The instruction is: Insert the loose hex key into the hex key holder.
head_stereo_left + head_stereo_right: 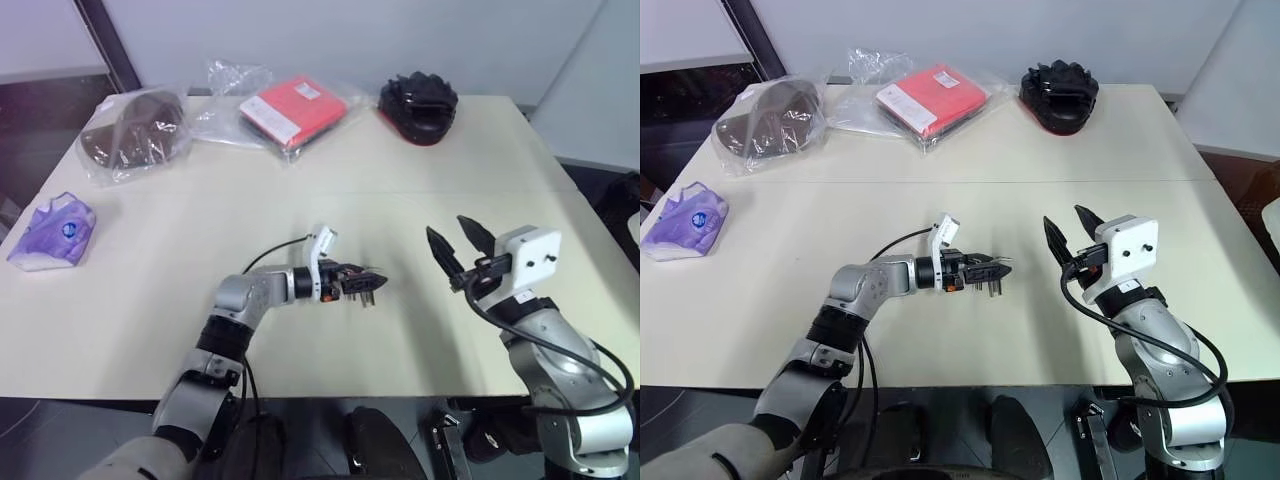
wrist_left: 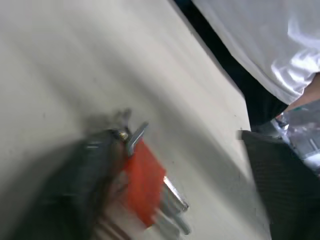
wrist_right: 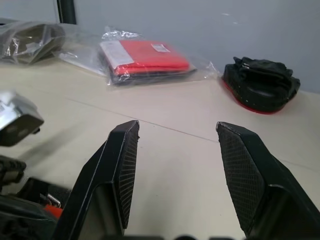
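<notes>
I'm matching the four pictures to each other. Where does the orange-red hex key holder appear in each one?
Left eye view: hex key holder just below centre, at the left gripper.
Right eye view: at centre.
Left wrist view: lower middle, prongs out.
Right wrist view: an orange sliver in the bottom left corner.
Shared landmark: the red packet, in all but the left wrist view.

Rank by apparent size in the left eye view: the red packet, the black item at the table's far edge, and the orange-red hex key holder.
1. Red packet.
2. Black item, somewhat smaller.
3. Hex key holder, smallest though nearest the camera.
</notes>
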You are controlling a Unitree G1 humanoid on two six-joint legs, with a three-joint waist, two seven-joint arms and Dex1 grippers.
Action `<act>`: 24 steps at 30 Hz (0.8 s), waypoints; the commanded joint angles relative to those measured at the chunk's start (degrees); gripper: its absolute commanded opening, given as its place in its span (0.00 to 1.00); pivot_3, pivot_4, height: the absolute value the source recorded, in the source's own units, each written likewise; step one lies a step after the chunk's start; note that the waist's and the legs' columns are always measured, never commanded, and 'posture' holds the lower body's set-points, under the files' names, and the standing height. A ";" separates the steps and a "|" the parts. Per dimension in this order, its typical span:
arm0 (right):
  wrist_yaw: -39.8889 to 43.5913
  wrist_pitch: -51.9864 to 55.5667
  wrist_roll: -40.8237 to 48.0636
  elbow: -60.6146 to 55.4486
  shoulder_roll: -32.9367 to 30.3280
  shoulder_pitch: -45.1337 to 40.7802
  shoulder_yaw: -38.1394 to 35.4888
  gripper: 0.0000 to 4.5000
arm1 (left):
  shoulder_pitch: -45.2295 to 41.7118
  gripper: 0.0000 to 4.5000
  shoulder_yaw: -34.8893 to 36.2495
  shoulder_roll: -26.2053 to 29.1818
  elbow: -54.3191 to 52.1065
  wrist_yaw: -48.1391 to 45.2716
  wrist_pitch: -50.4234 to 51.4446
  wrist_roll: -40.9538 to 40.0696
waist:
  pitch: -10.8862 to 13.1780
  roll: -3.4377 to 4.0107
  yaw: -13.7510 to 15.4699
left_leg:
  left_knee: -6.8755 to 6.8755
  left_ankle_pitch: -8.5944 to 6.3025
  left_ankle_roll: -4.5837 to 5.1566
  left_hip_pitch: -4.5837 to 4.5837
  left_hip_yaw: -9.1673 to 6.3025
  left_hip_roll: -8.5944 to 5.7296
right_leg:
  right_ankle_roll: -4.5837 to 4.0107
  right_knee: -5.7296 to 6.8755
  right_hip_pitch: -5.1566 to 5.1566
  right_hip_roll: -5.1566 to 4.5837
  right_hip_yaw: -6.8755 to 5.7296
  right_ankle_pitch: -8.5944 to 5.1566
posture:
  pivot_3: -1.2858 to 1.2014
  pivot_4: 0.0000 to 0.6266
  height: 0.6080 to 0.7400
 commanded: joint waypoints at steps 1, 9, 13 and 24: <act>2.54 0.02 0.85 -0.59 -2.56 0.05 -0.95 0.57 | 0.76 0.98 1.33 4.09 -2.31 0.35 -6.24 3.87 | 0.00 0.00 0.00 | -0.01 0.00 0.00 0.00 -0.01 0.00 | 0.00 0.00 0.00 0.00 0.00 0.00 | 0.52 0.24 1.00; 12.76 3.84 0.21 2.26 -15.29 5.68 -1.90 0.57 | 0.30 0.98 2.16 12.24 -9.60 -4.27 -12.06 5.09 | 0.00 0.00 1.57 | -0.26 0.01 0.00 -0.10 -0.11 -0.10 | 0.04 -0.21 -0.06 -0.07 0.03 -0.02 | 0.52 0.24 1.00; 19.44 6.45 3.58 3.05 -21.58 7.76 -4.84 0.57 | 1.61 0.98 2.94 18.42 -15.21 -10.07 -11.16 3.03 | 0.01 0.01 1.76 | -0.31 0.01 0.00 -0.11 -0.09 -0.12 | 0.04 -0.22 -0.07 -0.07 0.01 -0.03 | 0.52 0.24 1.00; 28.32 9.24 7.10 2.26 -29.98 7.61 -9.69 0.57 | 6.92 0.98 7.60 30.35 -28.34 -16.88 -5.32 -4.02 | 0.03 0.00 1.69 | -0.30 0.01 0.01 -0.08 -0.10 -0.11 | 0.03 -0.19 -0.01 -0.06 -0.02 -0.03 | 0.52 0.24 1.00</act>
